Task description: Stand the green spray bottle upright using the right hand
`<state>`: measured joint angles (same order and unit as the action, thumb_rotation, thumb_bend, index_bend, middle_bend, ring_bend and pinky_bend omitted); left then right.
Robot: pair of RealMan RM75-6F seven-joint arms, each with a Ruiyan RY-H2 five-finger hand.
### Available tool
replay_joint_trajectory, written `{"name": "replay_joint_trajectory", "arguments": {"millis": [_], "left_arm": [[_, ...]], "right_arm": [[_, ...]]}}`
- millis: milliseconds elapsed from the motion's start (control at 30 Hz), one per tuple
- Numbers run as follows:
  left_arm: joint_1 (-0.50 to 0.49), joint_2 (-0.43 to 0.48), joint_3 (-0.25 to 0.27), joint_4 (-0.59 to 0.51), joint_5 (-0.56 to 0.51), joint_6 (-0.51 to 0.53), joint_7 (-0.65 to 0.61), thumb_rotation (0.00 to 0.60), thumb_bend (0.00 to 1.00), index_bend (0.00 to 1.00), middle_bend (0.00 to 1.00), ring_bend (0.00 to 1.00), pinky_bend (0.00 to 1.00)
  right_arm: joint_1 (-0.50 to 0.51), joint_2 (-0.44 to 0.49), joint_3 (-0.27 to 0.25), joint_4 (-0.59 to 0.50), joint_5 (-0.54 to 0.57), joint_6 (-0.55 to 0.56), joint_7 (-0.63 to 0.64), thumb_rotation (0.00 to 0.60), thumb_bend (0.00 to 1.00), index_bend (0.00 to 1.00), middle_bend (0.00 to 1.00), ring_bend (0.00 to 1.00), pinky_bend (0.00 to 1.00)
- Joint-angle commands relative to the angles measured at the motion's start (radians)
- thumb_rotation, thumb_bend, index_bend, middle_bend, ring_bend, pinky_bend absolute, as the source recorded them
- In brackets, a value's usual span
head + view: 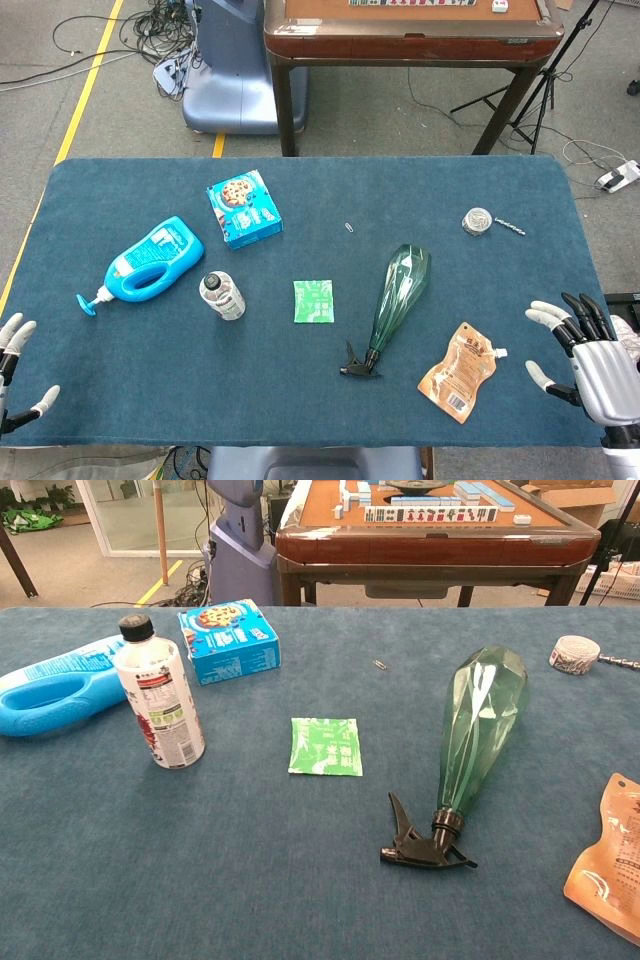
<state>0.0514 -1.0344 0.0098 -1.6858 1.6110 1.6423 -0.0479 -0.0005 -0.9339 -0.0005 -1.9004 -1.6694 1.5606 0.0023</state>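
- The green bottle (397,293) lies on its side near the middle of the blue table (300,390), wide base toward the far edge and black trigger head (425,842) toward the robot. That puts the narrow neck nearest the reaching side, which looks like the easier part to grasp.
- The right hand (590,355) hovers at the near right edge, fingers spread wide and holding nothing, well apart from the bottle. An orange pouch (458,373) lies between them, so the reach will probably need to pass over or round it.
- The left hand (15,375) sits at the near left corner, only partly in frame; its fingers seem spread and empty.
- Judged from this, the task has not started: the bottle is untouched.
- Labels: the white bottle (160,695) carries small print, too fine to read. The blue box (230,638) shows a cookie picture; the green sachet (326,746) has pale text I cannot make out. No brand is legible anywhere.
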Motion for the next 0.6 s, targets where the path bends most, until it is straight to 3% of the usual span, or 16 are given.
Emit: {"name": "replay_joint_trajectory", "arguments": {"millis": [33, 300, 600], "left_arm": [[0.000, 0.000, 0.000, 0.000, 0.000, 0.000, 0.000, 0.600, 0.26, 0.07, 0.00, 0.06, 0.02], [0.003, 0.000, 0.002, -0.002, 0.005, 0.005, 0.001, 0.600, 0.26, 0.07, 0.00, 0.06, 0.02], [0.001, 0.002, 0.002, -0.010, 0.012, 0.006, 0.006, 0.600, 0.26, 0.07, 0.00, 0.06, 0.02]], "right_arm": [[0.000, 0.000, 0.000, 0.000, -0.002, 0.001, 0.001, 0.600, 0.23, 0.27, 0.24, 0.06, 0.00], [0.015, 0.002, 0.001, 0.003, -0.034, -0.003, 0.012, 0.600, 0.23, 0.27, 0.24, 0.06, 0.00], [0.094, 0.016, -0.001, -0.015, -0.102, -0.110, -0.038, 0.600, 0.23, 0.27, 0.24, 0.06, 0.00]]}}
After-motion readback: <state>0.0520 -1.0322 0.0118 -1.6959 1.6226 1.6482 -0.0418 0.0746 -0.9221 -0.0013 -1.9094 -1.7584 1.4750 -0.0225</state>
